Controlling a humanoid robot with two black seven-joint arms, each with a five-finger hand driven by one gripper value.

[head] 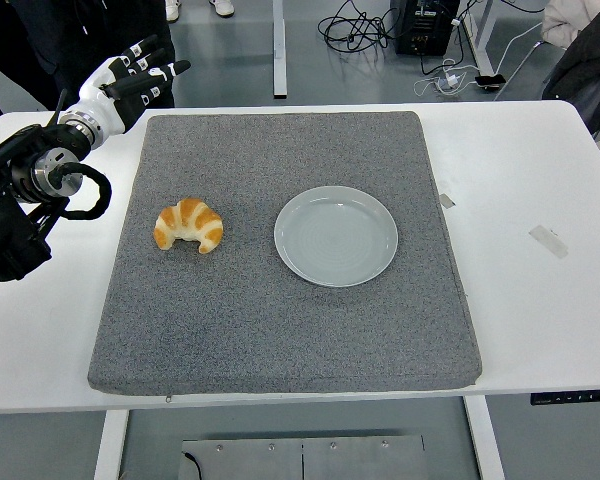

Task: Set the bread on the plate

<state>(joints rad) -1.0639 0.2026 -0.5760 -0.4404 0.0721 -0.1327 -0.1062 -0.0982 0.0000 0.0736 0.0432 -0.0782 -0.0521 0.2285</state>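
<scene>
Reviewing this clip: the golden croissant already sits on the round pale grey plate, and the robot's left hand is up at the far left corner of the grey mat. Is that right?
Not quite. In the head view the golden croissant lies on the grey mat, left of the round pale grey plate and apart from it; the plate holds nothing. The left hand is indeed at the mat's far left corner.

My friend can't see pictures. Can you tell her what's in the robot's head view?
A croissant lies on a grey mat, left of an empty plate, not touching it. The robot's left hand hovers open at the mat's far left corner, holding nothing.
</scene>
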